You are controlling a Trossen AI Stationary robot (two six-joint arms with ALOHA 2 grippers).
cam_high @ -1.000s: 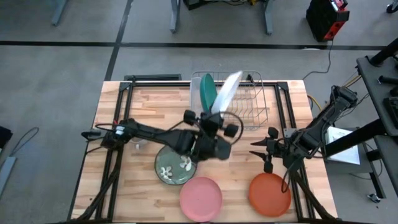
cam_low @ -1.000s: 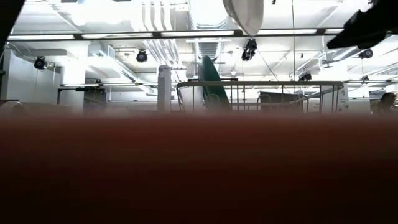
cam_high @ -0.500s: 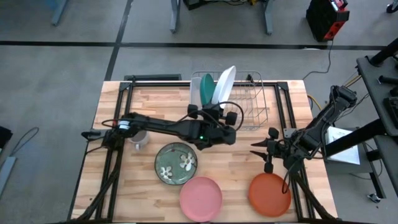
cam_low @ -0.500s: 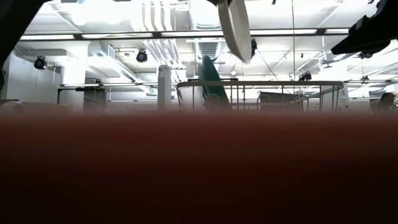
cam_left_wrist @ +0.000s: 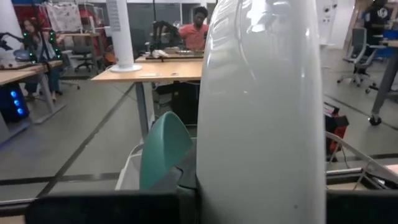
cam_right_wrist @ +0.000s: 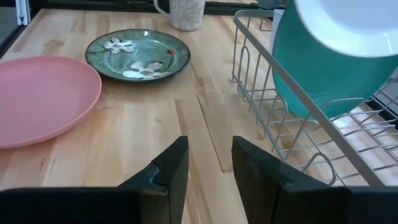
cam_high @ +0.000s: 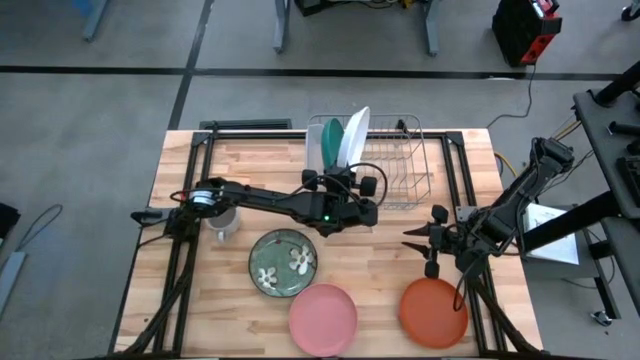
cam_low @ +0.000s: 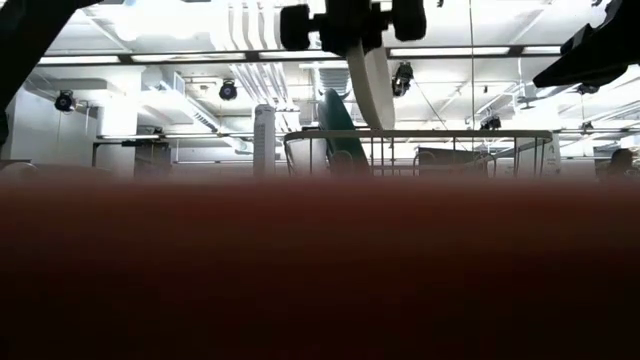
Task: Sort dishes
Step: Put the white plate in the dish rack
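the left gripper (cam_high: 345, 190) is clamping the white plate (cam_high: 353, 135) on edge and holding it over the wire rack (cam_high: 400, 160), just beside the upright teal plate (cam_high: 331, 143). if the white plate is tilting as it drops, it could be knocking the teal plate or catching on a wire and slipping out. the rack's right part is lying open, giving room. the right gripper (cam_right_wrist: 208, 165) is waiting with fingers parted above bare wood near the orange-red plate (cam_high: 433, 312). the pink plate (cam_high: 323, 319) and flowered green plate (cam_high: 283, 262) are lying flat, well apart from the rack.
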